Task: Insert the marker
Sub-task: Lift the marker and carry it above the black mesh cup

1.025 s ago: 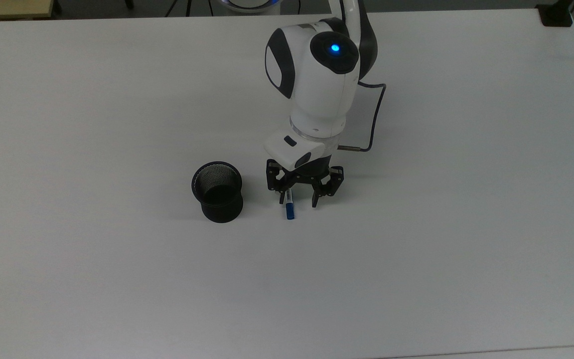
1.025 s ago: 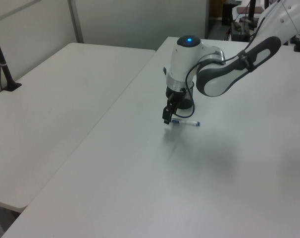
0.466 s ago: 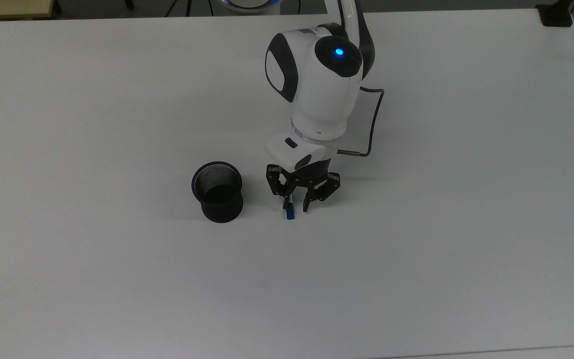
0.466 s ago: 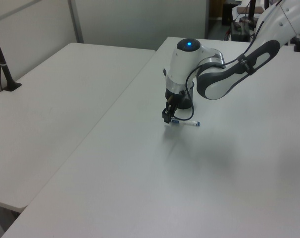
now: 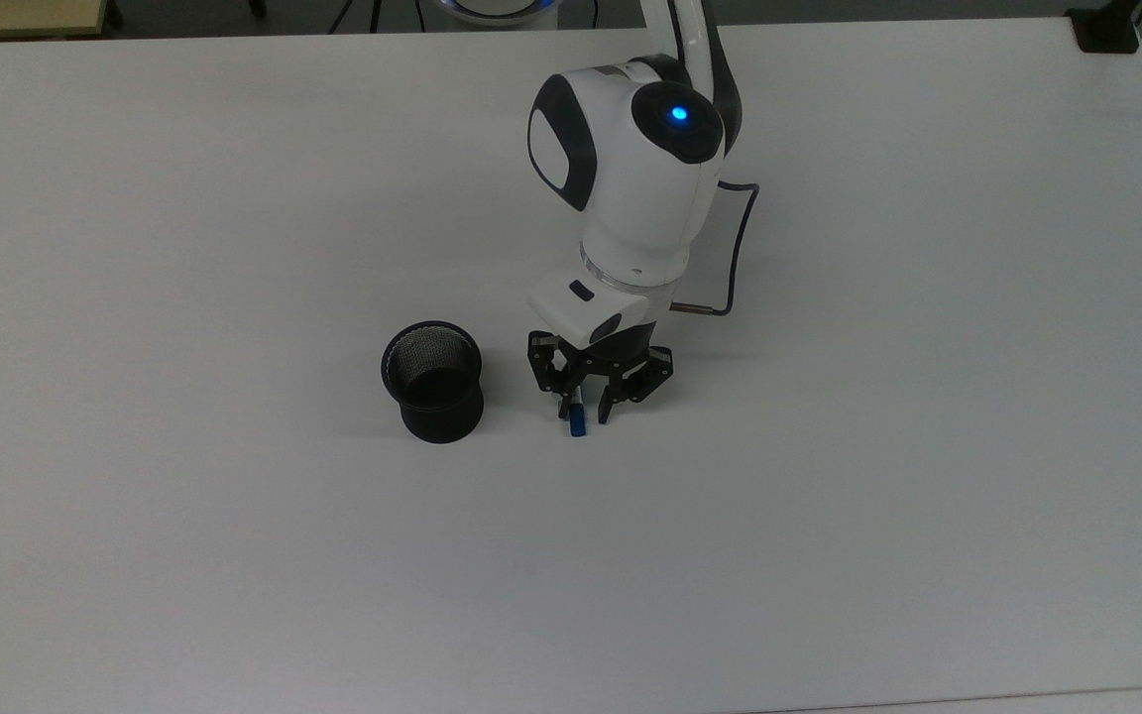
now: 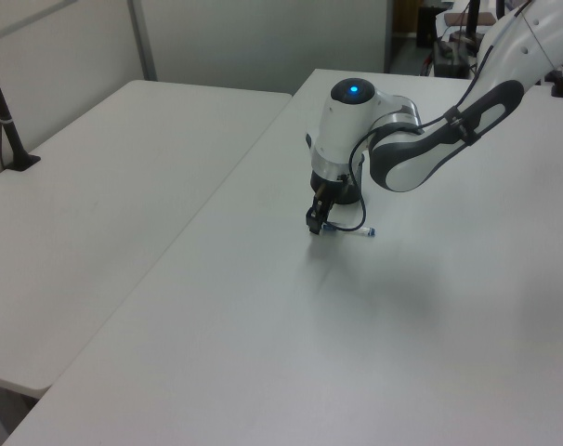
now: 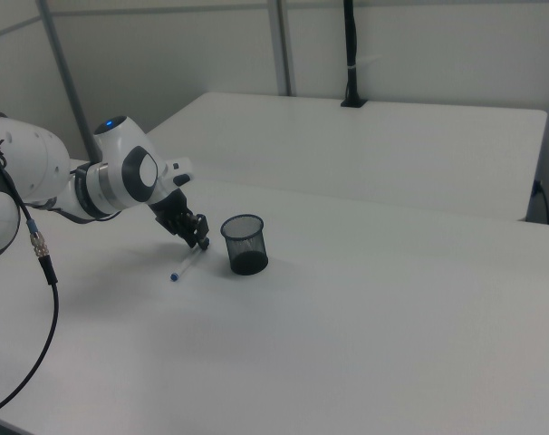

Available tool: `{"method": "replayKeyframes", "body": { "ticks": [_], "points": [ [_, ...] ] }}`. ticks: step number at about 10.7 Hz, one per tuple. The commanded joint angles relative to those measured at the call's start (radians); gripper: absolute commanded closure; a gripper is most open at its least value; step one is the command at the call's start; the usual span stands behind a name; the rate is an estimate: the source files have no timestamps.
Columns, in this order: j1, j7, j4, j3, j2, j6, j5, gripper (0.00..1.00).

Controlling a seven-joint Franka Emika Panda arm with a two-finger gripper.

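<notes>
Top view, L to R: black mesh cup [image 5: 432, 382] stands upright on the white counter [image 5: 184, 555], mouth open and empty as far as seen. Just beside it, to the top view's right, the marker [image 5: 577, 418] lies flat on the counter, blue cap end poking out toward the camera, rest of barrel under the pincer [image 5: 586, 409]. Pincer is low over the marker, jaws narrow and straddling the barrel w/ a small gap on each side; not clamped yet by the look of it. Arm's white wrist sits above, cable looping off to the top view's right.

Risks, as I judge: marker looks off-centre between the jaws, nearer one finger, so closing may roll or skew it. Grip looks near the cap end, so the long tail could droop when lifted. Cup is light; a tilted marker catching the rim could tip it.
</notes>
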Motion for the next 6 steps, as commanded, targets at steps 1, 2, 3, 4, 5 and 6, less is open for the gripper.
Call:
{"method": "replayKeyframes", "body": {
  "ticks": [1, 2, 3, 4, 5, 6],
  "points": [
    [0.007, 0.036, 0.013, -0.005, 0.011, 0.015, -0.023, 0.84],
    [0.009, 0.048, 0.012, -0.005, 0.011, 0.015, -0.024, 0.91],
    [0.009, 0.05, 0.012, -0.005, 0.009, 0.015, -0.023, 0.95],
    [0.007, 0.056, 0.013, -0.005, 0.009, 0.015, -0.021, 0.95],
    [0.007, 0.065, 0.013, -0.005, -0.003, 0.014, -0.018, 0.95],
    [0.001, 0.068, 0.013, -0.005, -0.041, 0.014, -0.008, 0.94]
  ]
}}
